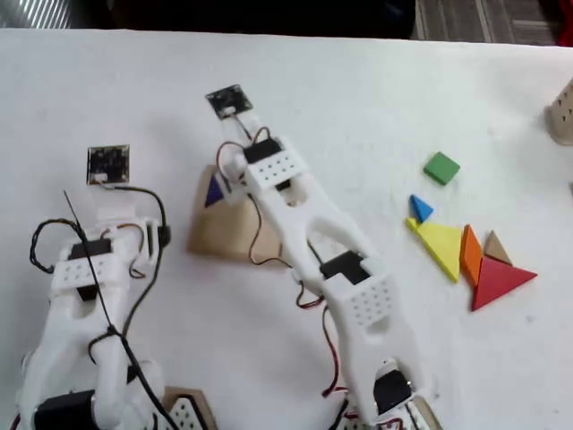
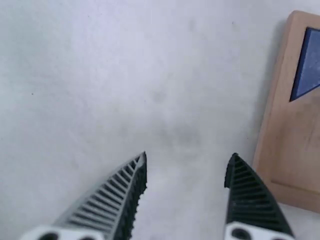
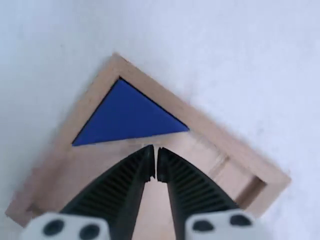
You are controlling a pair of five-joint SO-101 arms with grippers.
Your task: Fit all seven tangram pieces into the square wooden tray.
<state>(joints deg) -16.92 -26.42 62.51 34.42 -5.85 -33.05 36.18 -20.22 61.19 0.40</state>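
Wrist views: right gripper (image 3: 154, 162) is seen closed on nothing over the tray (image 3: 165, 101), left gripper (image 2: 185, 170) spread; loose pieces (image 1: 470, 255) at right are judged light, rigid, slick, best pinched edge-to-edge.

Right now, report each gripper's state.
Left gripper: jaws open, holding nothing, beside the wooden tray.
Right gripper: jaws closed, empty, over the wooden tray by the blue triangle.

In the high view the right arm (image 1: 295, 206) covers part of the wooden tray (image 1: 215, 235), so only a sliver of the blue triangle (image 1: 213, 191) shows. The left wrist view's edge cuts off both. A pale wooden object (image 1: 562, 112) at the high view's edge is cut off, and what it is cannot be told.
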